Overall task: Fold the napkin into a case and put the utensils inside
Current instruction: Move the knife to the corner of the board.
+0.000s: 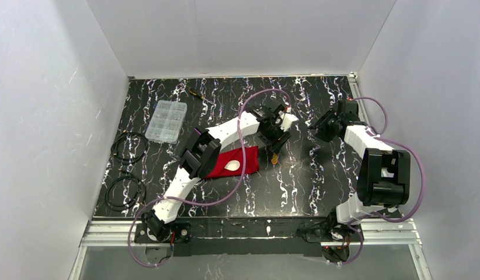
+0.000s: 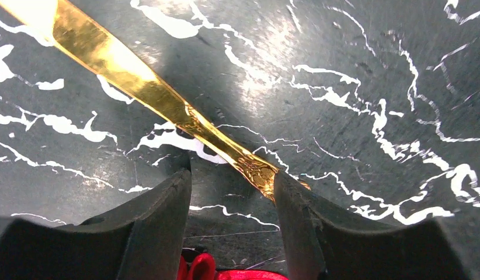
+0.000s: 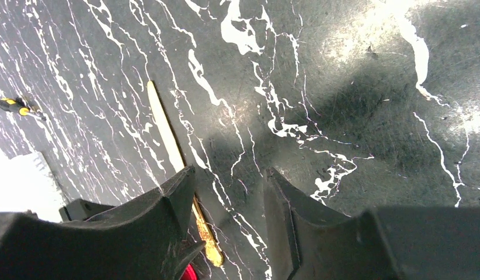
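The red napkin [image 1: 244, 161] lies folded as a narrow case in the middle of the table, with the white spoon [image 1: 230, 166] on it. The gold utensil [image 1: 275, 156] lies on the table just right of the case. In the left wrist view it runs diagonally [image 2: 138, 79], its ornate handle end touching my right finger [image 2: 302, 216]. My left gripper [image 1: 277, 140] is open low over it [image 2: 232, 186]; red cloth [image 2: 237, 273] shows below. My right gripper [image 1: 317, 128] is open and empty [image 3: 229, 181]; the gold utensil [image 3: 167, 131] passes behind its left finger [image 3: 167, 204].
A clear plastic compartment box [image 1: 166, 121] stands at the back left. A thin black-and-yellow tool [image 1: 198, 93] lies near the back wall and shows in the right wrist view [image 3: 16, 106]. Two black cable coils [image 1: 128, 146] lie at the left edge. White walls enclose the table.
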`<move>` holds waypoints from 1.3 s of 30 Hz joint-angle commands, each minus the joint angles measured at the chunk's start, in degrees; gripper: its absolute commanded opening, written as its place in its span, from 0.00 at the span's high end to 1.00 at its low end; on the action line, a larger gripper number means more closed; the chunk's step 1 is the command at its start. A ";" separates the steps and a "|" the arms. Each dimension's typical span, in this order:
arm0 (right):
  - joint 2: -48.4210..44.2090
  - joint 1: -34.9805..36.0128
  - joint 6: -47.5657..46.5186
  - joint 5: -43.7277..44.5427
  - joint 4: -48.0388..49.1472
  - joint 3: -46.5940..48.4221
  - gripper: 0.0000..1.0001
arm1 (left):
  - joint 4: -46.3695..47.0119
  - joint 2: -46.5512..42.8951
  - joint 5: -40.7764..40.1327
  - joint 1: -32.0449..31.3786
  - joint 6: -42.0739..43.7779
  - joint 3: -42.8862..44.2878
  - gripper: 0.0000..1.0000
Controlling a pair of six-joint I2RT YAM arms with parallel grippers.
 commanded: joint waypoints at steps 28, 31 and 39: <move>-1.33 -3.08 -1.15 -3.33 -2.45 -5.02 0.44 | -0.48 -3.69 6.32 -5.46 26.86 -22.02 1.00; -3.88 -3.04 -2.36 -2.96 -5.56 -5.37 0.43 | 0.09 -4.01 5.84 -5.42 25.76 -21.67 1.00; -3.39 -2.75 -1.24 -4.31 -4.15 -8.08 0.46 | -0.36 -8.22 6.65 -5.45 25.14 -21.60 1.00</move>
